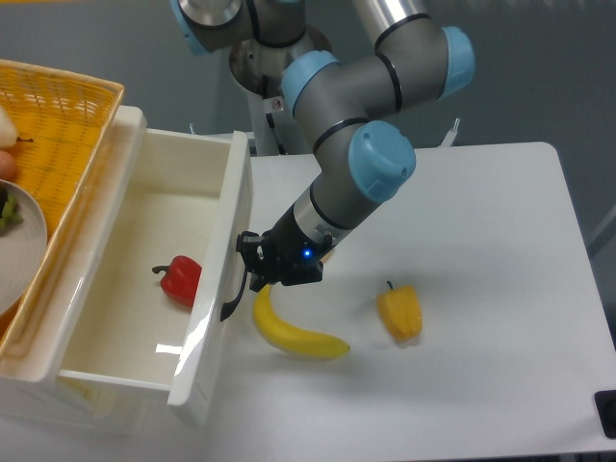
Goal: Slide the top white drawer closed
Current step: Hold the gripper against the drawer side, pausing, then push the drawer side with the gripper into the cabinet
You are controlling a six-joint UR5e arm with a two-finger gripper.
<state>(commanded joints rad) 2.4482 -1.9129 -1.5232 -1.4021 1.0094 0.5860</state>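
The top white drawer (125, 269) is pulled open to the right, its front panel (223, 279) facing the table. A curved black handle (234, 289) sits on that front. Inside the drawer lies a red pepper (180, 279). My gripper (253, 262) is at the drawer front, right beside the handle's upper part, touching or nearly touching the panel. Its dark fingers are close together; I cannot tell whether they are shut. The lower drawer is hidden under the top one.
A yellow wicker basket (58, 135) sits on top of the cabinet at the left, with a plate (19, 241) in it. A banana (294, 332) lies on the white table just below my gripper. A yellow pepper (399, 313) lies to its right.
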